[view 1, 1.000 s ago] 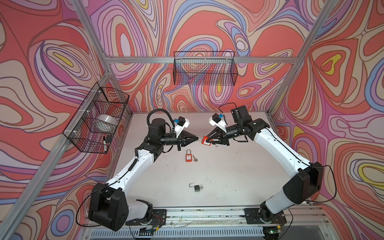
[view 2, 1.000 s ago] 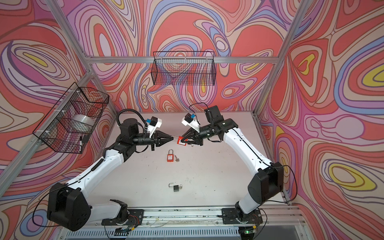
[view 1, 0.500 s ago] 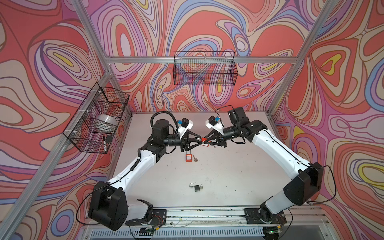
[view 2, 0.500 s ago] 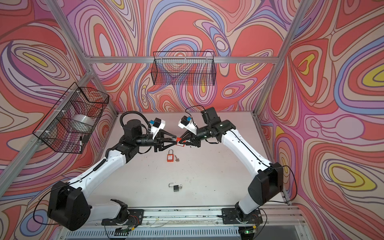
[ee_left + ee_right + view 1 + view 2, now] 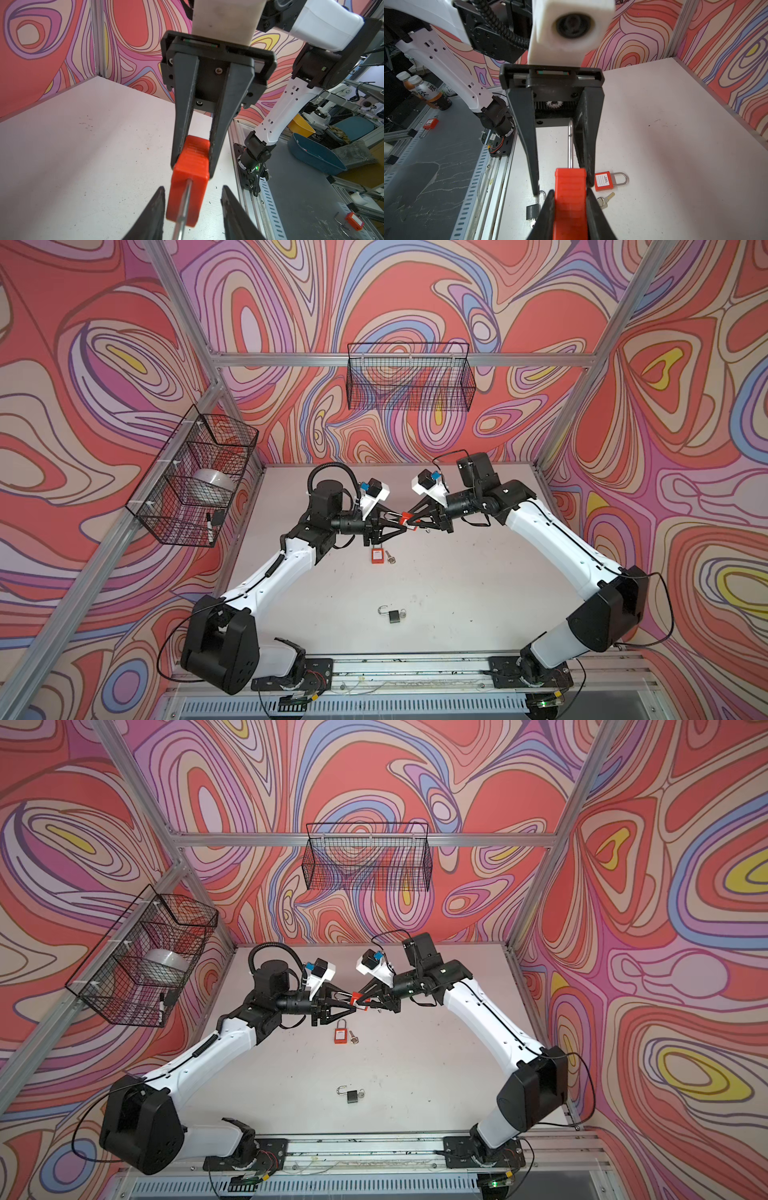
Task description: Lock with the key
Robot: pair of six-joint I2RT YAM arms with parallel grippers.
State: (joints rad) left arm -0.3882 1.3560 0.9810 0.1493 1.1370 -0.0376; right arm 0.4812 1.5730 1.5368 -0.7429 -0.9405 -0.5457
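Nearest me, a black lock (image 5: 392,615) lies on the table (image 5: 478,593). Farther on lies a loose red lock (image 5: 377,554), a key (image 5: 390,559) just beside it. Beyond, in mid-air, my right gripper (image 5: 192,168) clamps the held lock (image 5: 197,199) by its body (shackle pointing leftward). My left gripper (image 5: 562,187) stands open astride that shackle (image 5: 570,145).

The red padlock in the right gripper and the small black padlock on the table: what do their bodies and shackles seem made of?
Red ribbed padlock body: probably moulded plastic, matte, with fine ridges across its side. Its thin shackle: bare steel-like metal, silvery and shiny. Small black padlock: dark body, perhaps coated metal, too small to be sure; its open shackle glints like bright metal.
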